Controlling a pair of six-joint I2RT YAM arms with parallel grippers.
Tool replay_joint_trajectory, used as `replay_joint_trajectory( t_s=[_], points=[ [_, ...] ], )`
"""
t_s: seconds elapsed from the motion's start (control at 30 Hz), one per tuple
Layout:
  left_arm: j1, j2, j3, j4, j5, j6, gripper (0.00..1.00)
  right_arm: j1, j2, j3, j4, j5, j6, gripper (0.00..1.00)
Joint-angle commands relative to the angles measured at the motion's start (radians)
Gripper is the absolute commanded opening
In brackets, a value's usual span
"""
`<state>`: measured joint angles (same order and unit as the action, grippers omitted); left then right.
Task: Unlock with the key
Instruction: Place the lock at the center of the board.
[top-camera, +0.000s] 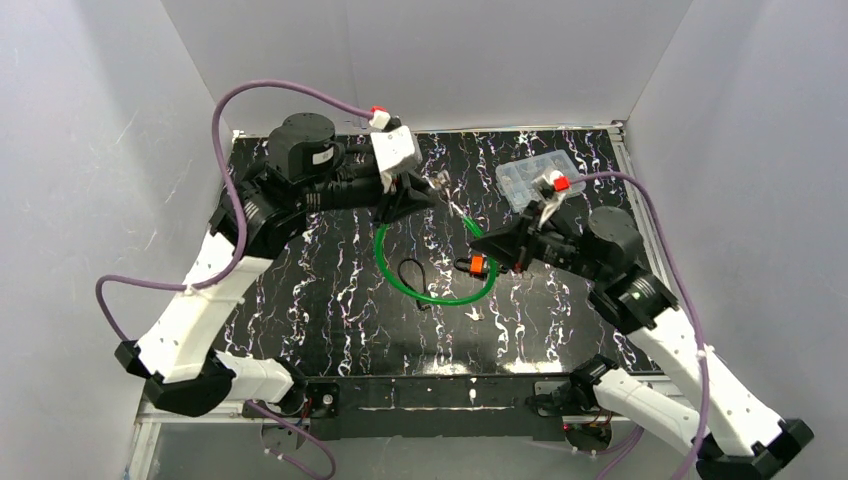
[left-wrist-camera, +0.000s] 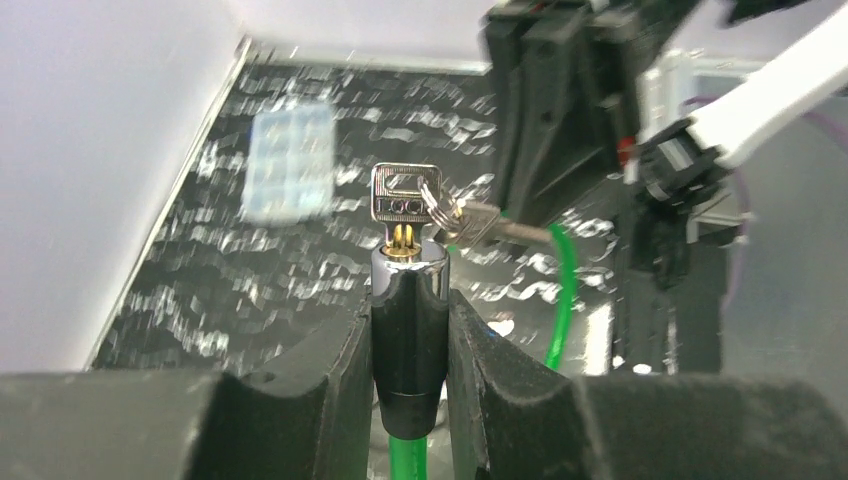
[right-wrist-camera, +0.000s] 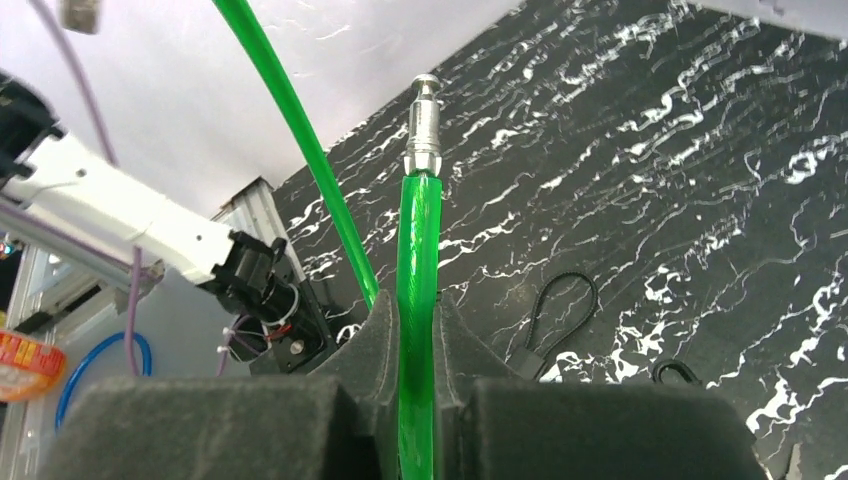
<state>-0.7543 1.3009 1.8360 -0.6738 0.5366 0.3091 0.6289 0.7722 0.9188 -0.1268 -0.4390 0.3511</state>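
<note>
**Lock (left-wrist-camera: 405, 275) and cable (right-wrist-camera: 418, 240) are held apart by two grippers above the table (top-camera: 560, 330).**

Nearest the arm bases, the green cable is seen looping across the black marbled top. One end is pinched by the right gripper (right-wrist-camera: 418, 320), with both fingers pressed against its sides. The bare metal pin (right-wrist-camera: 424, 130) projects beyond the fingertips, out of the lock and well apart from it. An orange piece (top-camera: 478, 265), possibly a tag, is seen just beside that gripper. Farther back, the lock's barrel is clamped between the fingers of the left gripper (left-wrist-camera: 408, 320). The key (left-wrist-camera: 405, 192) is seated in the barrel's end, and a second key (left-wrist-camera: 480, 225) hangs from its ring. A clear box (top-camera: 538, 178) is seen near the far edge.
</note>
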Motion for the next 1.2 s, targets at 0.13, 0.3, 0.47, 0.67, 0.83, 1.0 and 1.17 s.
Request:
replay_joint_trajectory(
  t_s=[0.13,0.3,0.47,0.67,0.83,1.0,1.17],
  points=[
    [0.286,0.019,-0.165,0.122,-0.013,0.014,0.00,0.003,0.229,0.074,0.162,0.145,0.111,0.01],
    [0.374,0.100,-0.185,0.178,-0.007,0.066,0.00,0.003,0.452,0.181,0.180,0.246,0.089,0.01],
    [0.427,0.265,-0.104,0.183,-0.046,0.068,0.00,0.001,0.680,0.264,0.292,0.343,0.101,0.01],
    [0.472,0.500,0.013,0.143,-0.105,0.094,0.00,-0.022,0.945,0.409,0.316,0.404,0.180,0.01],
    [0.499,0.640,0.063,0.128,-0.154,0.140,0.00,-0.041,1.106,0.541,0.264,0.412,0.254,0.01],
    [0.536,0.781,0.180,0.080,-0.188,0.145,0.01,-0.045,1.240,0.681,0.183,0.443,0.290,0.01],
    [0.545,0.850,0.190,0.070,-0.247,0.226,0.06,-0.051,1.325,0.768,0.133,0.502,0.345,0.01]
  ],
)
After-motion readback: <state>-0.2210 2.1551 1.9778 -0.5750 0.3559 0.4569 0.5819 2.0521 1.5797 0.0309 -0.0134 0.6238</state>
